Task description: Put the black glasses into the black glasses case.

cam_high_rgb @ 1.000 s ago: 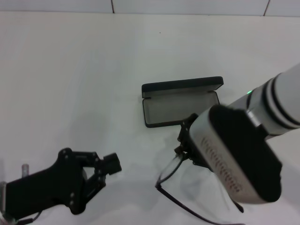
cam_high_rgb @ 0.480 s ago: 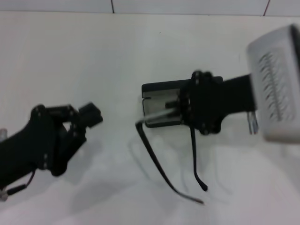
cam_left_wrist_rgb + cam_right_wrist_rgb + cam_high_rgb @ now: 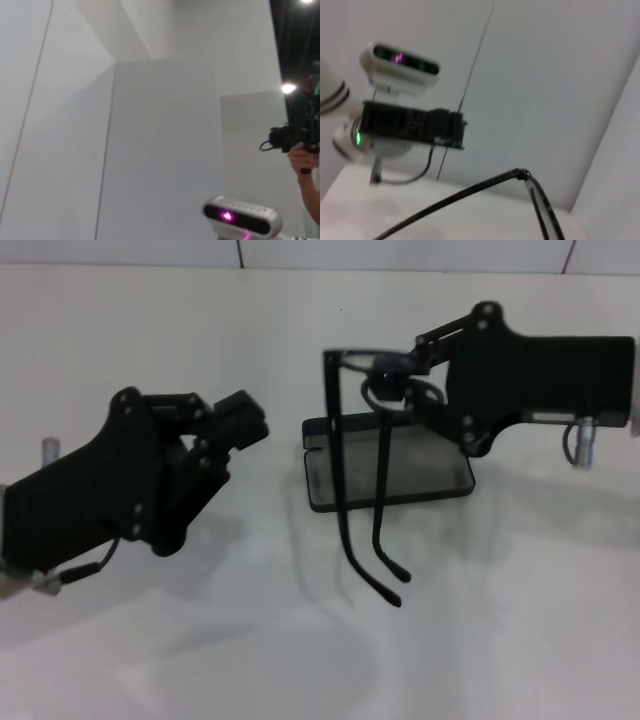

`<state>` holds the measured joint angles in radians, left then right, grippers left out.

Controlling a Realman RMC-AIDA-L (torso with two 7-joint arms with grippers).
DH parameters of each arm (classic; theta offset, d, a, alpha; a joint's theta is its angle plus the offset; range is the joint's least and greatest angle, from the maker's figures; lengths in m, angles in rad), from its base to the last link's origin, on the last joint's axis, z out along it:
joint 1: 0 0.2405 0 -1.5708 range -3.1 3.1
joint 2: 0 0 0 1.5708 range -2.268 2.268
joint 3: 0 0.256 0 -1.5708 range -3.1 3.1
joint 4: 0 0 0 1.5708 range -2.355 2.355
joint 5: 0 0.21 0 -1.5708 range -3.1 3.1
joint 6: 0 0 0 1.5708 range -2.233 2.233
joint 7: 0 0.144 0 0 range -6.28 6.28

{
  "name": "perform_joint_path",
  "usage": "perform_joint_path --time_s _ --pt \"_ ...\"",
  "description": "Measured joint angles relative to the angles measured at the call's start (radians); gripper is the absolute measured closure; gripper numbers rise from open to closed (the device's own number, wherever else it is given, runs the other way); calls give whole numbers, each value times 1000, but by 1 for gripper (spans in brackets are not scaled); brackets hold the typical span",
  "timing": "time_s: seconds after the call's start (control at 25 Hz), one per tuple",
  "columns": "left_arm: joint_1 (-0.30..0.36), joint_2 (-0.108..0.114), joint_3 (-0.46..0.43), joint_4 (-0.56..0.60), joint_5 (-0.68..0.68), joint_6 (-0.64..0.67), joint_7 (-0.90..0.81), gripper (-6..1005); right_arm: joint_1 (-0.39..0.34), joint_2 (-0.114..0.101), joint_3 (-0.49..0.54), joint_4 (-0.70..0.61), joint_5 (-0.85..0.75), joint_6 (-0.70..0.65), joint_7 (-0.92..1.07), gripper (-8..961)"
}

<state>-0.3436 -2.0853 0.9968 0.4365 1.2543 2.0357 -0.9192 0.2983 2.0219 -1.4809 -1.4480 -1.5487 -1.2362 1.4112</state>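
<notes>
Right arm has swung up and back over the last second: the right pincer now carries the thin black-framed glasses with oval clear lenses in the air above the open matte black oblong glasses case with greyish lining, where a second ago the glasses were low near the front of the white counter. Pincer is closed on the front of the frame near the lenses; both temple arms are unfolded and hang down across the case, tips reaching past its near rim. Case hasn't shifted, lid open toward the back. Left pincer has also risen, now hovering left of the case, fingers near together, nothing in it. My read: transport is done, placement isn't. With the temples splayed, the glasses probably won't drop in cleanly; likely need folding or a careful lengthwise lay-in.
</notes>
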Motion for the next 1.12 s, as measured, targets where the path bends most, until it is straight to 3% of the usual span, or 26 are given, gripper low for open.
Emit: perform_joint_path --time_s 0.28,0.56,1.12 --pt "-58 -2 117 5 -41 0 8 949 54 -1 77 242 222 -134 -117 849" --pt "-72 -2 294 10 -188 1 31 967 115 4 71 394 255 -157 -173 849" --pt "-68 -5 303 -18 -199 -5 37 967 141 6 14 463 325 -158 -232 850"
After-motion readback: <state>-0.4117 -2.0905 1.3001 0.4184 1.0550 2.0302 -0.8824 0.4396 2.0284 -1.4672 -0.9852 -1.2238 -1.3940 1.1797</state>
